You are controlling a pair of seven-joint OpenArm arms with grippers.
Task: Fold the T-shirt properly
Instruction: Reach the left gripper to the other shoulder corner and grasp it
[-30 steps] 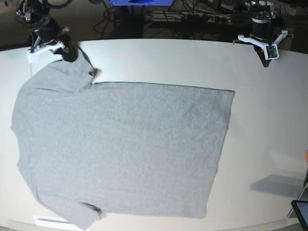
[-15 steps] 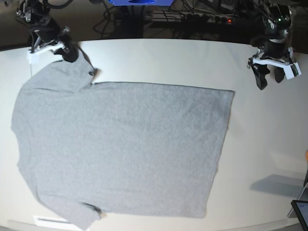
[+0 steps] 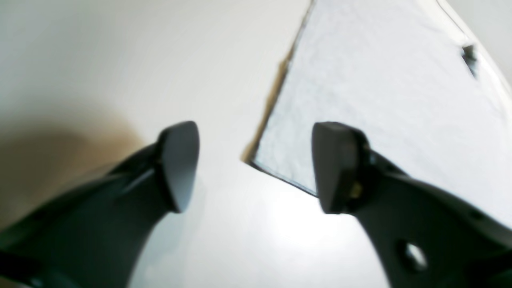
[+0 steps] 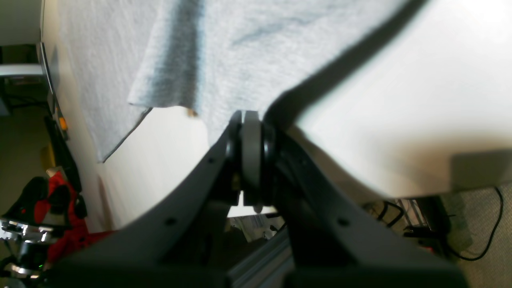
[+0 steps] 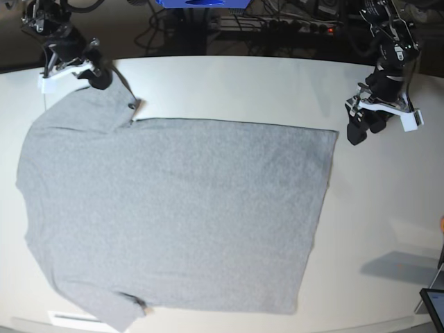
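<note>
From the base view, a grey T-shirt (image 5: 173, 208) lies spread flat and plain side up on a pale table (image 5: 263, 83), with the right gripper (image 5: 99, 75) at the sleeve corner at far left and the left gripper (image 5: 364, 128) just off the hem corner at right. The left wrist view shows that gripper's jaws spread wide and empty above the table, the T-shirt's hem corner (image 3: 276, 160) between the fingertips. In the right wrist view, the right gripper (image 4: 250, 132) is pinched closed on the T-shirt's edge.

Bare counter (image 5: 374, 201) lies open beside the T-shirt (image 5: 180, 208) hem, room for my left jaws. Cables and other gear crowd the far edge.
</note>
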